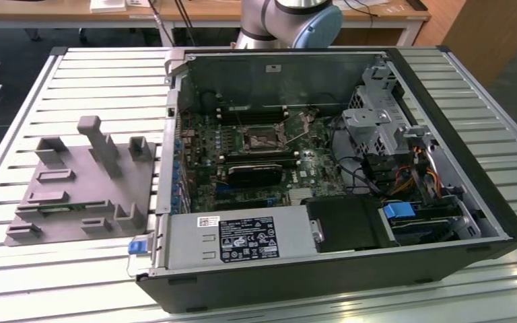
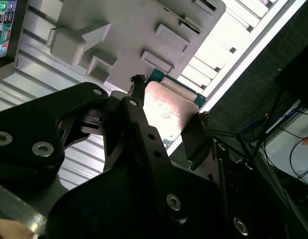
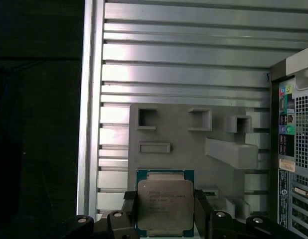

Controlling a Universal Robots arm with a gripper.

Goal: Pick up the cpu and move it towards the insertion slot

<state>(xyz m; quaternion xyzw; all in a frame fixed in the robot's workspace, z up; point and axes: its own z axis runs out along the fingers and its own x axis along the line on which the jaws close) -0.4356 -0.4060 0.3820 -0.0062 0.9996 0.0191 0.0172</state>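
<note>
Fingers of gripper clamped on cpu in first wrist view, over edge of grey fixture block on slatted table; insertion slot inside computer case, beside black heatsink.

Silver-grey arm joint with pale blue cap; matte black gripper links studded with silver screws

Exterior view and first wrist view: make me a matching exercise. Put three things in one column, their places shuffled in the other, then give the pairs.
1. cpu
2. insertion slot
3. grey fixture

A. on the slatted table, beside the computer case
B. held in the gripper
C. on the motherboard inside the open case

Pairs: 1-B, 2-C, 3-A.
</note>
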